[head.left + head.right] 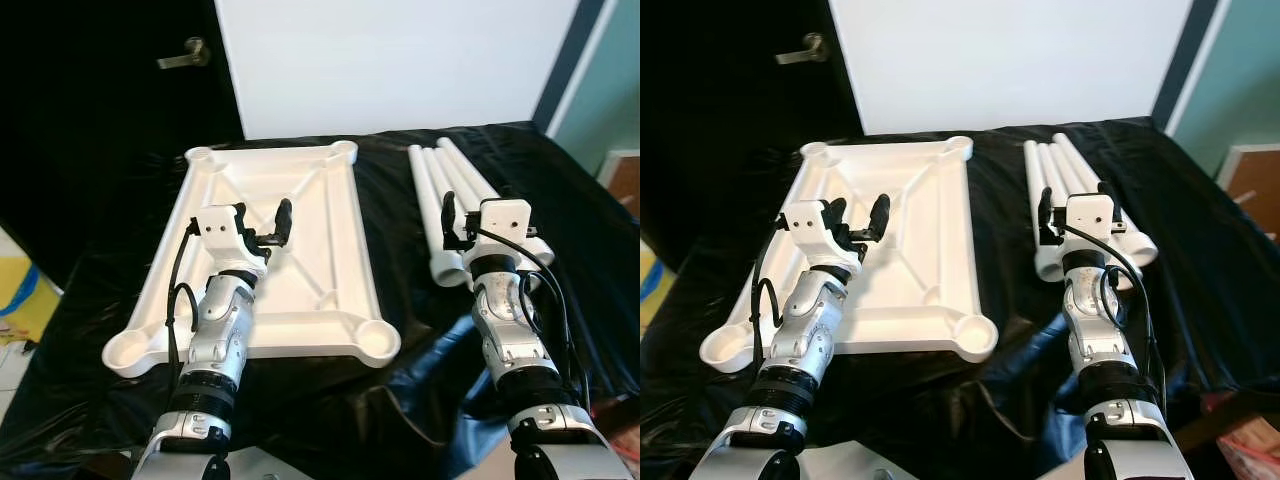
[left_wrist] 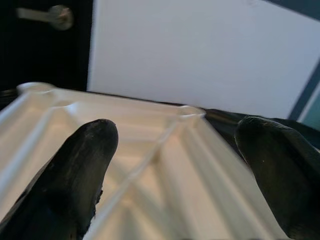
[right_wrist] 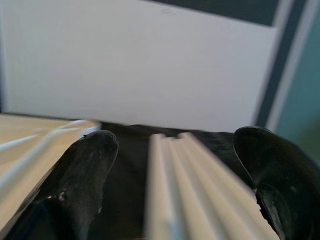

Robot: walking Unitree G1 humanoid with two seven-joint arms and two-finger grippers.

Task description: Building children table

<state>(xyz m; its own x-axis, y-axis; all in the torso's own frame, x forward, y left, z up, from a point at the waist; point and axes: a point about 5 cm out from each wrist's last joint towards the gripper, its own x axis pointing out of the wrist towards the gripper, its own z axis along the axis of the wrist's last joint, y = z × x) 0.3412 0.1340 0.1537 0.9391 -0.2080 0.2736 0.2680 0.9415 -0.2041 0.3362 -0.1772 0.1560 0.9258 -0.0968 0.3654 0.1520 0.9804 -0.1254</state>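
Covering the whole work surface, a glossy, wrinkled black plastic sheet [image 1: 400, 400] carries a white moulded plastic tabletop [image 1: 330, 215], lying underside up with raised ribs crossing its panel and a round socket at each corner. Just beside it, on the robot's right, lie smooth white plastic tube legs [image 1: 440, 190] packed side by side, hollow ends toward the robot. Both grippers hold nothing, fingers spread: the left gripper [image 1: 264, 222] hovers over the tabletop's ribbed panel, the right gripper [image 3: 175, 165] above the legs' near ends
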